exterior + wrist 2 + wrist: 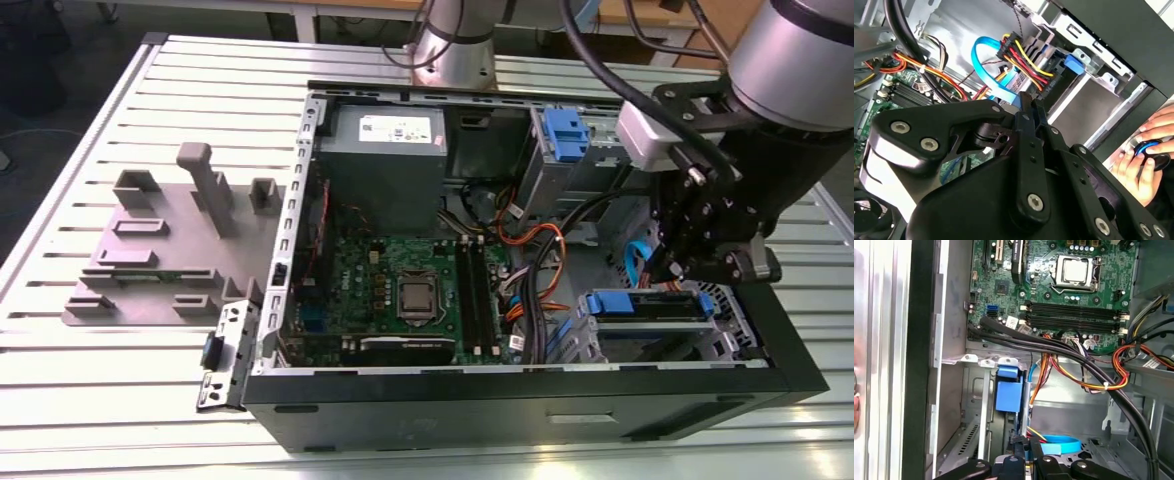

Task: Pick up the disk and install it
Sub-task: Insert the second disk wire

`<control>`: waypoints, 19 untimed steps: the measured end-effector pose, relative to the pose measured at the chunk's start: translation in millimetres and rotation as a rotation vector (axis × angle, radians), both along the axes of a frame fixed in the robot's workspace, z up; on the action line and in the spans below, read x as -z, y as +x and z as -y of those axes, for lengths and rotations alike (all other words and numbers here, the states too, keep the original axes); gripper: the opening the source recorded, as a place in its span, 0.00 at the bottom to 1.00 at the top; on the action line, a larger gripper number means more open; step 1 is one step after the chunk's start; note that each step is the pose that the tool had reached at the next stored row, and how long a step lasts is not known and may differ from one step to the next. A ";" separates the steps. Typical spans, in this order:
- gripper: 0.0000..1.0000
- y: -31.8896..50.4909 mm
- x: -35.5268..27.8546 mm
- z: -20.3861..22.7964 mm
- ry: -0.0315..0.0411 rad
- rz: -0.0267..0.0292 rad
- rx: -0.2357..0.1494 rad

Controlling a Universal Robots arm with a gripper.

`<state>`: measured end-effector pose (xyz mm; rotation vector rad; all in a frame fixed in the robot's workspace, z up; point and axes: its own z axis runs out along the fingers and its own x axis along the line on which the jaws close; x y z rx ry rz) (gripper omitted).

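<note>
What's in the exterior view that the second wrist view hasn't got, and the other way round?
The exterior view's own: the grey block stand on the slatted table, and the grey power box. The second wrist view's own: a person's hand beside the black computer case. Shared by both: the gripper, the green motherboard and the coloured wires.

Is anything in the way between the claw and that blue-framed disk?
Yes, the blue cable and the coloured wires at the disk's plug end. In the exterior view the gripper hangs right over the disk, which lies in the drive bay; the thick black cable bundle runs beside it, not between.
</note>
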<state>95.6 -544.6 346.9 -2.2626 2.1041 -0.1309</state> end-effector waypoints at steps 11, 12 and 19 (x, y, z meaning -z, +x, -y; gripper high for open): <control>0.16 -1.5 5.3 11.1 0.0301 0.0150 0.000; 0.16 -1.5 5.8 12.0 0.0325 0.0164 0.000; 0.16 -2.5 7.4 15.3 0.0630 0.0216 0.000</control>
